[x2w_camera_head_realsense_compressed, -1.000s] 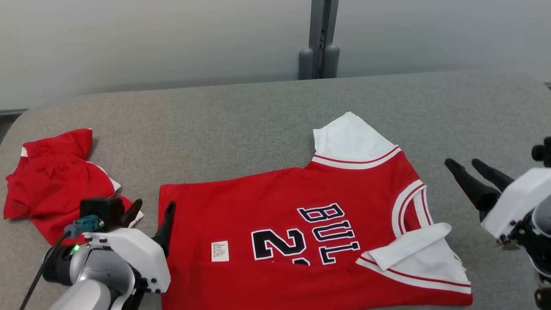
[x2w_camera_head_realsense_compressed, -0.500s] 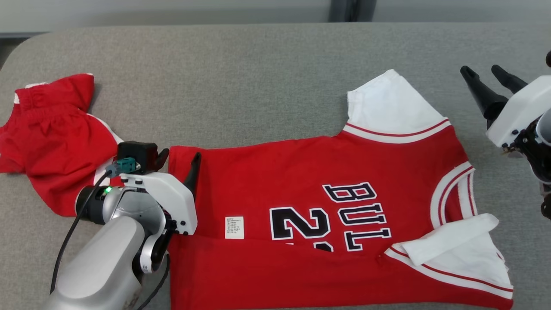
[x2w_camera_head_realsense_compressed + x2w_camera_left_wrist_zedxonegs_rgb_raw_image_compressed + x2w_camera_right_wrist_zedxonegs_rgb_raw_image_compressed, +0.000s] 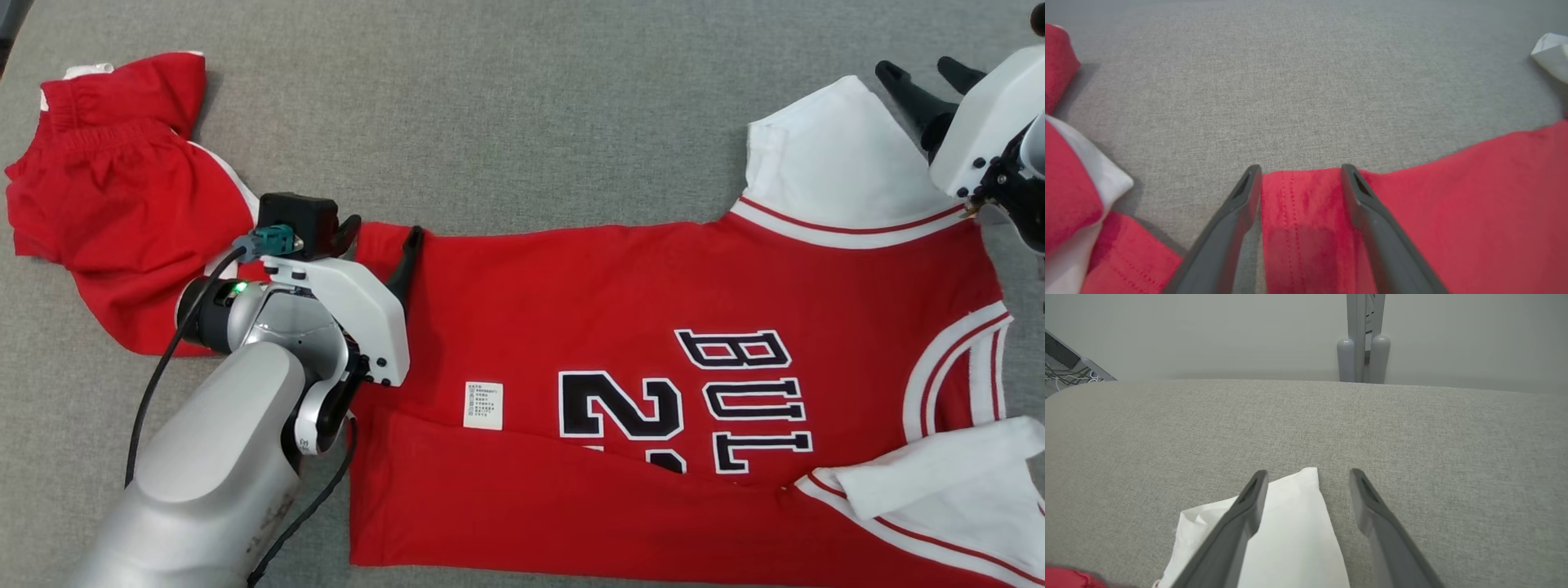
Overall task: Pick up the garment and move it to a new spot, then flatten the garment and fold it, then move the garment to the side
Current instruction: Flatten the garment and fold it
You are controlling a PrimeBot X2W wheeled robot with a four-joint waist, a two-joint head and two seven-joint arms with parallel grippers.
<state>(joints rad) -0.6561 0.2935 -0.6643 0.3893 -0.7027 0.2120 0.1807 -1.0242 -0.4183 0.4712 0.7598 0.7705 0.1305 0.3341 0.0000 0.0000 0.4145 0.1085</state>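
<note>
Red jersey (image 3: 653, 327) lies flat: hem corner (image 3: 1298, 192) between the left gripper's (image 3: 384, 229) spread jaws, white sleeve tip (image 3: 1300, 494) between the right gripper's (image 3: 916, 65); both empty. Fabric judged light and limp; pinch these stitched edges.

Light is looking soft and even, faint shadows are hugging the red shorts (image 3: 122, 196) at the head view's upper left, and the jersey (image 3: 1474, 204) is blurring toward the left wrist view's bottom.
</note>
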